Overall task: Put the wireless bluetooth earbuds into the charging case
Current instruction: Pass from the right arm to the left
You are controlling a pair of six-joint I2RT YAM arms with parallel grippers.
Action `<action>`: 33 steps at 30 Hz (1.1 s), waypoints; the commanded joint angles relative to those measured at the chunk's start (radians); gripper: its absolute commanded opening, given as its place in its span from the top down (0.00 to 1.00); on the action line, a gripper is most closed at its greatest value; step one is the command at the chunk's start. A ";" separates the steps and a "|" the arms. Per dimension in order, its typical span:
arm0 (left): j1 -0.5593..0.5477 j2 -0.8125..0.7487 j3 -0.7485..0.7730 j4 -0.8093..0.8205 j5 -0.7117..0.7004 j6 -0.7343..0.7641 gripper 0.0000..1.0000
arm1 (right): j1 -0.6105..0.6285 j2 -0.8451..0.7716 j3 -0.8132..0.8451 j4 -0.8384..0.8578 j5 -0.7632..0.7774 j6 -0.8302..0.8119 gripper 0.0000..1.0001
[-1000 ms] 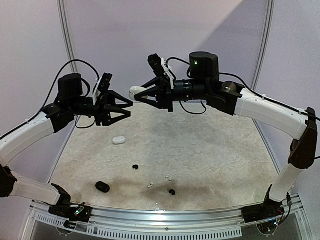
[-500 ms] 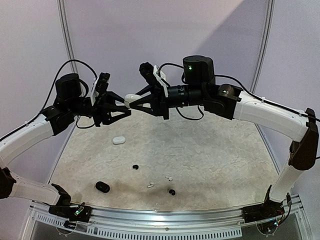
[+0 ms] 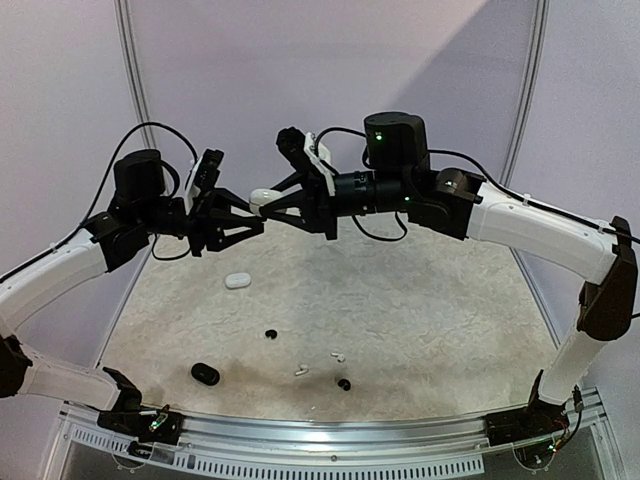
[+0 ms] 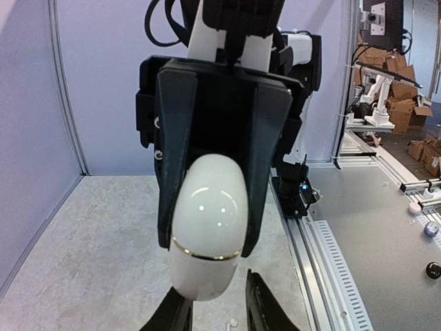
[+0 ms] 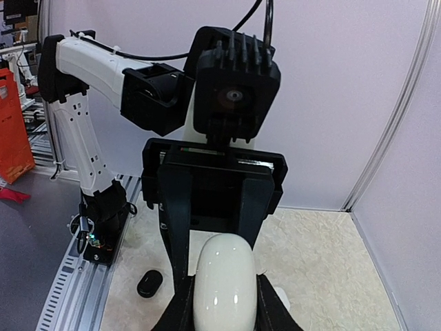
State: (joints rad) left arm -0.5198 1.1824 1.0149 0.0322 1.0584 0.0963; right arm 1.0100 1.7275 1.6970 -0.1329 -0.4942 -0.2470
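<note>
right gripper (image 3: 268,204): clenched on the white charging case, reaching in from the right to the upper middle of the top view.
white charging case (image 3: 260,195): in the air, well above the table, with its lid closed. The left wrist view shows a thin gold line ringing it. Its rounded free end points toward the left gripper.
left gripper (image 3: 257,215): fingers spread, one on each side of the case's free end. The pictures do not show whether they press on it.
white earbuds (image 3: 301,370): two stemmed pieces loose on the table at lower centre of the top view, the second (image 3: 337,355) just up and to the right.
black earbuds (image 3: 271,334): two rounded pieces, one left of centre, the other (image 3: 344,384) near the white ones.
second white case (image 3: 237,281): on the table below the two grippers.
black case (image 3: 205,374): lower left of the table, apart from the earbuds.
table (image 3: 430,300): pale, speckled surface.
</note>
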 commanded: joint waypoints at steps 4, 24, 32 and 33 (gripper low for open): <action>-0.016 -0.022 0.003 0.005 0.008 0.009 0.65 | 0.002 0.026 0.010 -0.056 0.050 -0.012 1.00; -0.016 -0.021 0.004 -0.009 -0.064 0.015 0.79 | 0.012 0.029 -0.002 -0.046 0.057 -0.026 1.00; -0.016 -0.026 0.013 0.006 -0.046 0.006 1.00 | 0.013 0.039 -0.004 -0.043 0.054 -0.021 1.00; -0.016 -0.029 0.011 0.007 -0.049 0.007 1.00 | 0.013 0.038 -0.006 -0.042 0.056 -0.019 0.97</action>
State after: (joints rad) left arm -0.5186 1.1721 1.0149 0.0162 0.9794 0.1154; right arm 1.0145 1.7363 1.6970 -0.1757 -0.4587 -0.2691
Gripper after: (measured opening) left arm 0.229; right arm 0.232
